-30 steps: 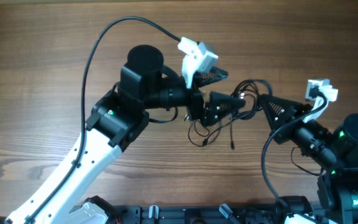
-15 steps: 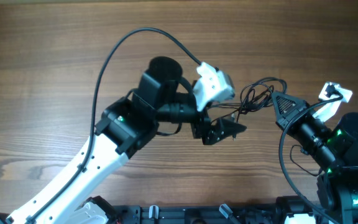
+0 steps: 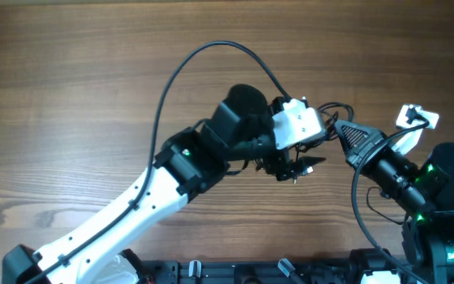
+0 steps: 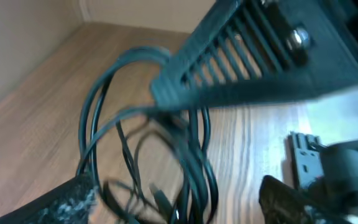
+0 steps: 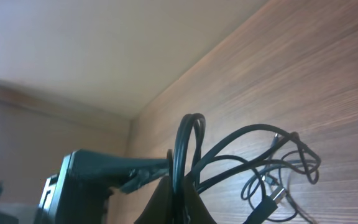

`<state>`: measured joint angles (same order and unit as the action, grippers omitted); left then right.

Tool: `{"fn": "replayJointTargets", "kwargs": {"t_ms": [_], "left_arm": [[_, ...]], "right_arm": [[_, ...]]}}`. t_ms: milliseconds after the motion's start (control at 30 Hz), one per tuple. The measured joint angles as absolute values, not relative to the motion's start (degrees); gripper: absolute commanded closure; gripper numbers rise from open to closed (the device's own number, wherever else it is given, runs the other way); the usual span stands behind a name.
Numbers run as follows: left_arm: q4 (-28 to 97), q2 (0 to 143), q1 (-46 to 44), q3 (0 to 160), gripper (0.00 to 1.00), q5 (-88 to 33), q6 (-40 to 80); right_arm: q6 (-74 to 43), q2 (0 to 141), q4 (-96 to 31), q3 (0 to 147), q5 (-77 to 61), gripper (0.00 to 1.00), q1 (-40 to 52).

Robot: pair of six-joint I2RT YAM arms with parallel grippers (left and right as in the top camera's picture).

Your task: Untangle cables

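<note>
Presently, we find the cables [image 3: 331,110] bunched at one o'clock from the left gripper [image 3: 298,167], whose fingers [image 4: 73,196] stand wide apart with loops lying between them. The right gripper [image 3: 339,131] is clamped on the bundle's thicker strands.

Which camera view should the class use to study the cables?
Right wrist: the cables are sharp, their loops and a plug end clear against the table. Left wrist shows them blurred. Overhead, the left arm hides most of them.

Overhead looks straight down on the table [image 3: 53,79]; both wrist views look closely at the cables [image 5: 178,155].
</note>
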<state>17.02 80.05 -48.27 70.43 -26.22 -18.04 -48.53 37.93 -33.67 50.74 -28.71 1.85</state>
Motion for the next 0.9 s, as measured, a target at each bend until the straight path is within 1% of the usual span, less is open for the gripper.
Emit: {"fn": "replayJointTargets", "kwargs": {"t_ms": [100,167,267,300,400,433,567,600,633,900], "left_arm": [[15.4,80.4,-49.7,70.4,0.31,-24.1,-18.3],[15.0,80.4,-50.2,70.4,0.41,-22.7,-18.7],[15.0,80.4,-50.2,70.4,0.46,-21.2,-18.8],[15.0,80.4,-50.2,70.4,0.49,-20.8,-19.0],[15.0,80.4,-50.2,70.4,0.54,-20.4,-19.1],[15.0,80.4,-50.3,70.4,0.58,-20.4,-19.0],[15.0,80.4,-50.3,70.4,0.82,-20.4,-18.8],[15.0,80.4,-50.3,70.4,0.92,-20.4,-19.1],[15.0,80.4,-50.3,70.4,0.96,-20.4,-18.9],[15.4,80.7,-50.3,70.4,0.96,-19.7,-18.6]], "right_arm": [[-48.5,37.9,-33.7,50.7,-29.6,0.96,1.8],[-48.5,37.9,-33.7,50.7,-29.9,0.96,1.8],[-48.5,37.9,-33.7,50.7,-30.0,0.96,1.8],[-48.5,37.9,-33.7,50.7,-30.0,0.96,1.8],[-48.3,37.9,-33.7,50.7,-30.0,0.96,1.8],[-48.1,37.9,-33.8,50.7,-30.0,0.96,1.8],[-47.7,38.6,-33.9,50.7,-30.0,0.95,1.8],[-47.7,39.0,-33.8,50.7,-30.0,0.96,1.8],[-47.6,39.4,-33.9,50.7,-30.0,0.96,1.8],[-45.1,42.0,-33.9,50.7,-30.0,0.96,1.8]]}}
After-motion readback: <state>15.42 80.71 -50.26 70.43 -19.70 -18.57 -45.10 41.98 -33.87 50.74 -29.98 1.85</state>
